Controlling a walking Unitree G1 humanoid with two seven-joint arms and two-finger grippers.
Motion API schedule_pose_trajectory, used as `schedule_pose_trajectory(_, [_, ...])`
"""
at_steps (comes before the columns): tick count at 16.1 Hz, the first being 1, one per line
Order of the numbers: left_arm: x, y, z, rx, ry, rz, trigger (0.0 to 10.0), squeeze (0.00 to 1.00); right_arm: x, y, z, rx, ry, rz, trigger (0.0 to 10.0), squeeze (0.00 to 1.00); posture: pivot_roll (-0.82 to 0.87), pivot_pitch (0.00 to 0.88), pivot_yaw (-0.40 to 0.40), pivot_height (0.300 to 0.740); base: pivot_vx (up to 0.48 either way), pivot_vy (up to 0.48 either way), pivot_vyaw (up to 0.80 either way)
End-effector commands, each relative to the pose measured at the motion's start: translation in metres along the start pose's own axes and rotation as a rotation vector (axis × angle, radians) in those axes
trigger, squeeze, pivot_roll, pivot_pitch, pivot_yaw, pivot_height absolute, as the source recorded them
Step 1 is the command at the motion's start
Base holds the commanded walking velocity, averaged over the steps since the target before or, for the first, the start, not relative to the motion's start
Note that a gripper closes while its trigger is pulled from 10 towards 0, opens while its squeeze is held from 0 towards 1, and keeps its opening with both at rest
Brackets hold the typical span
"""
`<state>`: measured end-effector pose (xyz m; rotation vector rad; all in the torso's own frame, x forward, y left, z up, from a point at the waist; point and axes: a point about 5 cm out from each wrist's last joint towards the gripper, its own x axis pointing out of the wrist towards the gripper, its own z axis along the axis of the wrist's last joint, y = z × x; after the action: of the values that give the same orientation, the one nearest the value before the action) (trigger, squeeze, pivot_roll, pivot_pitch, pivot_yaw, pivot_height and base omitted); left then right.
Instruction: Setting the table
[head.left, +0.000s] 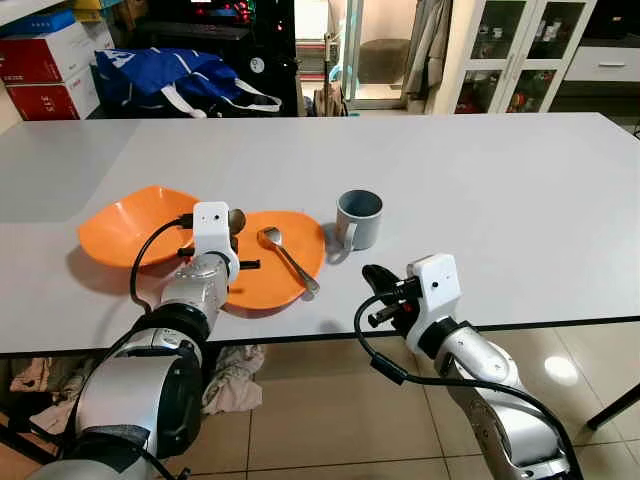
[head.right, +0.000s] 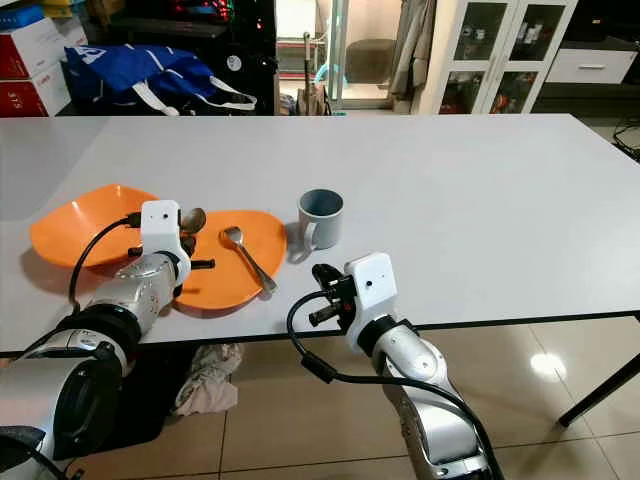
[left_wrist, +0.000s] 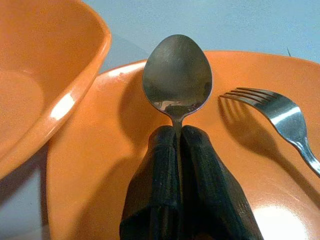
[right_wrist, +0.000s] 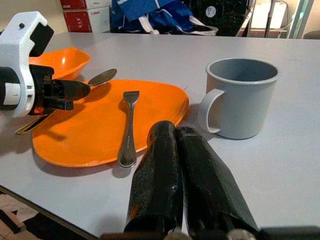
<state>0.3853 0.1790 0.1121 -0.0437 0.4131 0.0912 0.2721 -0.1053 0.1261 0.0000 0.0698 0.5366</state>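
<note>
The grey table (head.left: 480, 190) runs wide before me, and everything I am setting sits bunched at its near edge within reach of both arms. Largest of the pieces is the orange bowl (head.left: 125, 225) on my left, its rim lying just beside the orange plate (head.left: 275, 260); the pair look parked together as a place setting not yet spread out. To the right of the plate stands the grey mug (head.left: 358, 218), upright, handle turned toward the plate, close to the plate edge but apart from it. A fork (head.left: 290, 260) lies on the plate with its tines away from me and its handle end reaching out over the near rim. My left gripper (head.left: 236, 222) is low over the plate's left part, by the bowl's rim, fingers pressed together on the neck of the spoon (left_wrist: 177, 75), so the spoon's bowl sticks out ahead of the fingertips; pinching it there, I judge, keeps it level and lets me lay it down flat beside the plate. My right gripper (head.left: 375, 280) waits at the table's near edge in front of the mug, its two fingers closed against each other with nothing between them, out of the left arm's way.
</note>
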Motion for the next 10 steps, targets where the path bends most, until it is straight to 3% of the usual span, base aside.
schedule_pose_trajectory(1, [0.0004, -0.0010, 0.0057, -0.007, -0.010, 0.009, 10.0, 0.58, -0.0016, 0.0001, 0.0028, -0.007, 0.000, 0.001, 10.0, 0.00, -0.13, 0.000, 0.034, 0.732, 0.000, 0.000, 0.00])
schedule_pose_trajectory(2, [0.0004, -0.0008, 0.0051, -0.008, -0.006, 0.010, 10.0, 0.82, -0.0015, 0.0001, 0.0027, -0.007, 0.001, 0.001, 10.0, 0.00, -0.13, 0.000, 0.034, 0.732, 0.000, 0.000, 0.00])
schedule_pose_trajectory(9, [0.0004, -0.0015, 0.0019, -0.008, 0.008, 0.014, 10.0, 0.83, -0.0007, 0.0003, 0.0017, -0.005, 0.007, 0.001, 10.0, 0.00, -0.13, 0.000, 0.034, 0.732, 0.000, 0.000, 0.00])
schedule_pose_trajectory(10, [0.0005, -0.0022, 0.0023, -0.003, 0.006, 0.010, 10.0, 0.77, -0.0008, 0.0004, 0.0016, -0.004, 0.007, 0.001, 10.0, 0.00, -0.13, 0.000, 0.033, 0.732, 0.000, 0.000, 0.00])
